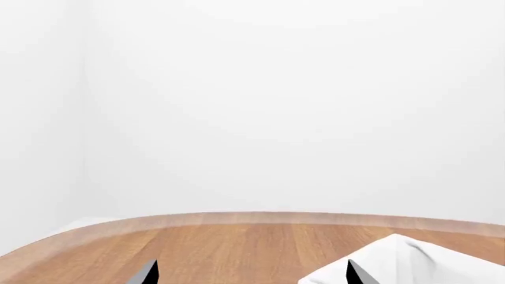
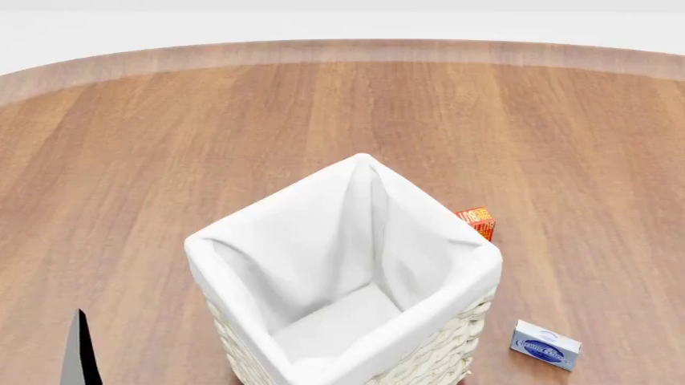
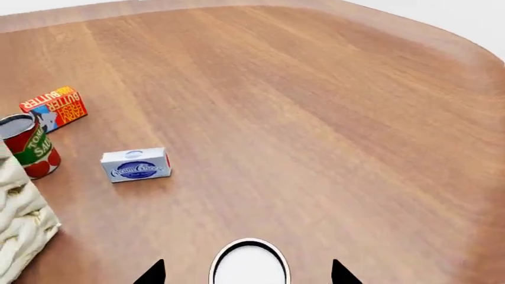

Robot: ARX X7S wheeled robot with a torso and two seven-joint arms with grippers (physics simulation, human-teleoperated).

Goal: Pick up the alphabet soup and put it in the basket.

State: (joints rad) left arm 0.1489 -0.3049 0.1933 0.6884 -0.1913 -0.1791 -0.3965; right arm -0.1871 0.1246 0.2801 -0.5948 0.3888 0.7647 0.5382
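The basket (image 2: 444,353) is tall cream wicker with a white cloth lining, near the front in the head view. Its cloth corner shows in the left wrist view (image 1: 410,260) and its wicker wall in the right wrist view (image 3: 20,228). A can's flat white top with a dark rim, the alphabet soup (image 3: 249,263), sits between my right gripper's (image 3: 246,274) spread fingertips. There are gaps on both sides and its label is hidden. It does not show in the head view. My left gripper (image 1: 251,275) is open and empty beside the basket's corner.
A red-and-green tomato sauce can (image 3: 30,148), an orange-red carton (image 3: 54,109) and a small blue-and-white box (image 3: 136,165) stand beside the basket. The carton (image 2: 477,221) and box (image 2: 546,345) also show in the head view. The table's rounded edge (image 3: 442,35) lies beyond.
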